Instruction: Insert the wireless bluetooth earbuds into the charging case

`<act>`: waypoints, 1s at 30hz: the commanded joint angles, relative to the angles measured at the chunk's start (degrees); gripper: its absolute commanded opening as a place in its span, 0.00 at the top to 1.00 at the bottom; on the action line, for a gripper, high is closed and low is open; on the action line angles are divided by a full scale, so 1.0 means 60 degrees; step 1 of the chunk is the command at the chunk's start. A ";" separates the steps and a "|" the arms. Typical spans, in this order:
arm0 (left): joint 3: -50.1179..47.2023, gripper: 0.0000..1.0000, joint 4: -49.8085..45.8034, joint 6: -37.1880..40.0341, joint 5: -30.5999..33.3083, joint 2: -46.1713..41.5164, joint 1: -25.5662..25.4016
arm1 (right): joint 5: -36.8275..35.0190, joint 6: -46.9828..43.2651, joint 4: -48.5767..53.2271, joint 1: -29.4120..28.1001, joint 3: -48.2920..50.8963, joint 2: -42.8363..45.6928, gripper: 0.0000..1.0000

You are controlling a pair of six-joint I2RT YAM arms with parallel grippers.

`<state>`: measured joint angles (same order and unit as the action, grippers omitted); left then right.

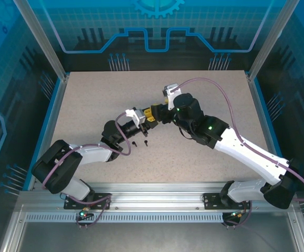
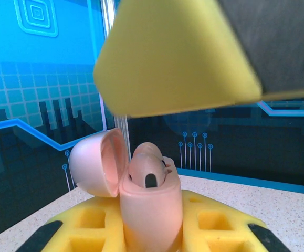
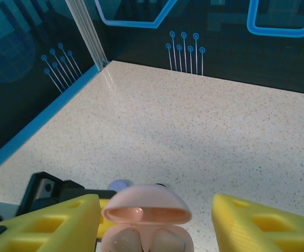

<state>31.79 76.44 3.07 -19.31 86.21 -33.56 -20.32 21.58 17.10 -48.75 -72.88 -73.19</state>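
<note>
My left gripper (image 2: 152, 233) is shut on a pale pink charging case (image 2: 152, 210), held upright with its lid (image 2: 96, 168) swung open. A pink earbud (image 2: 147, 167) sits in the case. From the right wrist, two pale earbuds (image 3: 124, 242) lie side by side under the open lid (image 3: 146, 207). My right gripper (image 3: 154, 223) is open, its yellow fingers (image 3: 257, 226) standing apart on either side of the case without touching it. One of those fingers (image 2: 178, 58) hangs just above the case. Two small black objects (image 1: 134, 143) lie on the table below the meeting grippers (image 1: 147, 118).
A small lilac object (image 3: 120, 185) and a dark one (image 3: 162, 185) show behind the case. Speckled tabletop (image 3: 194, 121) stretches to the blue-edged walls (image 3: 31, 126). Both arms meet near the table's middle (image 1: 194, 115).
</note>
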 commanded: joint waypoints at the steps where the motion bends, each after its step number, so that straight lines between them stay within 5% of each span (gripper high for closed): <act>1: 0.0181 1.00 0.0523 0.0050 -0.0063 -0.0090 -0.0089 | 0.0217 0.0116 0.0145 0.0113 -0.0624 0.0338 0.39; 19: -0.0113 1.00 0.0401 0.0125 -0.0352 -0.0041 -0.0099 | 0.2228 0.0830 0.2507 0.1737 -0.3009 -0.1565 0.38; 30: -0.0070 1.00 -0.0138 0.0246 -0.0532 -0.0247 -0.0125 | 0.2952 0.0789 0.3910 0.1973 -0.4417 -0.3155 0.45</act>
<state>31.68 75.83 3.20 -20.88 86.19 -33.87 -5.30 26.09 36.56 -37.43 -96.95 -90.32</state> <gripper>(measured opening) 0.226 0.557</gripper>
